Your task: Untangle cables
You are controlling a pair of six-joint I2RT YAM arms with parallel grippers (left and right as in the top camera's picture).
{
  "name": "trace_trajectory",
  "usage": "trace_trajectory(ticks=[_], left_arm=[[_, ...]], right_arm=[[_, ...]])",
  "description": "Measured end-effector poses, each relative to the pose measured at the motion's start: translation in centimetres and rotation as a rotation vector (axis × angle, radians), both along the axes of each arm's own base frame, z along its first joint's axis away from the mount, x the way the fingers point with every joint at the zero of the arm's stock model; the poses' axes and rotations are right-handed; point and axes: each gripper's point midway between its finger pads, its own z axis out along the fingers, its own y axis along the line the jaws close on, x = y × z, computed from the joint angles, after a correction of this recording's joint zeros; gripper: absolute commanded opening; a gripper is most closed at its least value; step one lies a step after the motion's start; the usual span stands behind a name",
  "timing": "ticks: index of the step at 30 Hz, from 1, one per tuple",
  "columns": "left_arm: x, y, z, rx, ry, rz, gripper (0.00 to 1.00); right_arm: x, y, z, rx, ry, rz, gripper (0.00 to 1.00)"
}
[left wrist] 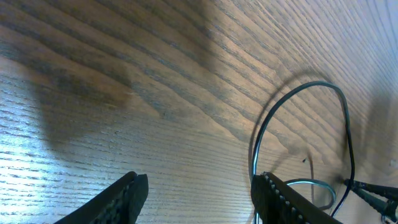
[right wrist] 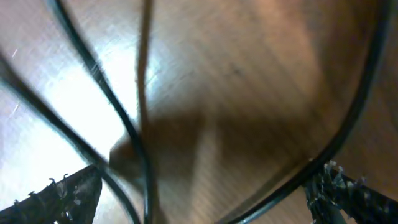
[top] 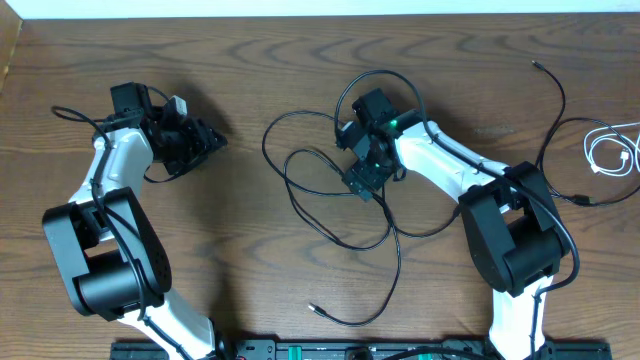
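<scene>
right tool (right wrist: 200,186) wide open, gripping nothing, black cables (right wrist: 127,124) between its fingers | left tool (left wrist: 199,186) part-open, empty, apart

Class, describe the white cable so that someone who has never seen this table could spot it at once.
Start at the wooden table and follow it to its right edge, beyond the right arm. A short cord lies there in loose loops. It is the only white one; the other cables, including one just beside it, are black.
</scene>
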Motion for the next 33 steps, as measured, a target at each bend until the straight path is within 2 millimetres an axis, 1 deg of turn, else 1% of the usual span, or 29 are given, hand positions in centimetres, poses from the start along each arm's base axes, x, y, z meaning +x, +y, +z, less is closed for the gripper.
trace_trajectory(ticks=[6,7,10,13,15,17,19,21,22,23,24,30,32,33], left_arm=[[0.00,0.00,0.00,0.000,0.000,0.000,0.59],[0.00,0.00,0.00,0.000,0.000,0.000,0.59],[-0.01,0.00,0.00,0.000,0.000,0.000,0.59],[-0.01,0.00,0.00,0.000,0.000,0.000,0.60],[-0.01,0.00,0.00,0.000,0.000,0.000,0.60],[-0.01,0.00,0.00,0.000,0.000,0.000,0.60],[-0.01,0.00,0.00,0.000,0.000,0.000,0.60],[-0.01,0.00,0.00,0.000,0.001,0.000,0.59],[-0.01,0.00,0.00,0.000,0.000,0.000,0.60],[-0.01,0.00,0.00,0.000,0.000,0.000,0.59],[-0.01,0.00,0.00,0.000,0.000,0.000,0.59],[-0.01,0.00,0.00,0.000,0.000,0.000,0.60],[-0.01,0.00,0.00,0.000,0.000,0.000,0.60],[-0.01,0.00,0.00,0.000,0.000,0.000,0.59]], right_arm=[[-0.99,-0.21,0.13,0.013,0.040,0.085,0.99],[-1.01,-0.25,0.17,0.020,0.045,0.091,0.98],[-1.03,-0.31,0.21,0.029,0.048,0.106,0.89],[-0.97,-0.54,0.00,0.001,0.036,0.122,0.88],[-0.89,-0.67,-0.17,-0.019,0.027,0.133,0.80],[-0.76,-0.67,-0.31,-0.033,0.015,0.144,0.68],[-0.51,-0.82,-0.42,-0.044,0.006,0.145,0.49],[-0.35,-0.89,-0.44,-0.051,-0.002,0.151,0.24],[-0.37,-0.90,-0.50,-0.051,-0.001,0.153,0.14],[-0.37,-0.87,-0.51,-0.051,0.000,0.150,0.06],[-0.36,-0.85,-0.54,-0.050,-0.001,0.155,0.01],[-0.28,-0.67,-0.51,-0.040,-0.001,0.148,0.01],[-0.28,-0.67,-0.51,-0.040,0.000,0.143,0.06],[-0.28,-0.68,-0.52,-0.040,0.001,0.141,0.01]])
